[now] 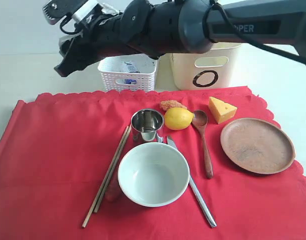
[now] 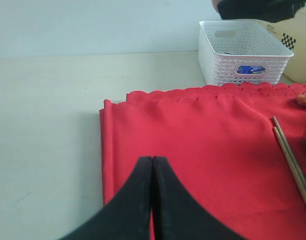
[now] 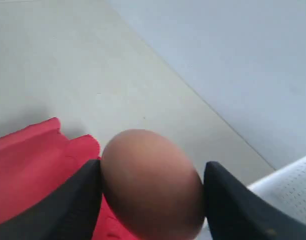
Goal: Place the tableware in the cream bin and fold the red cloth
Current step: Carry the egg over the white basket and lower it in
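The red cloth [image 1: 53,150] covers the table, with the tableware on it. That is a pale bowl [image 1: 153,174], a steel cup [image 1: 147,124], two chopsticks [image 1: 109,172], a dark wooden spoon [image 1: 204,145], a steel knife [image 1: 198,192] and a brown wooden plate [image 1: 257,145]. The cream bin [image 1: 205,67] stands behind the cloth. My right gripper [image 3: 153,167] is shut on a brown egg [image 3: 150,190]. It is raised above the far left, near the white basket [image 1: 127,75]. My left gripper [image 2: 152,159] is shut and empty over the cloth's [image 2: 218,140] left part.
A lemon [image 1: 178,119], a cheese wedge [image 1: 221,109] and a small fried piece [image 1: 172,105] lie on the cloth behind the cup. The white lattice basket [image 2: 243,50] holds a blue-white carton [image 2: 250,70]. My right arm [image 1: 193,22] spans the back of the scene.
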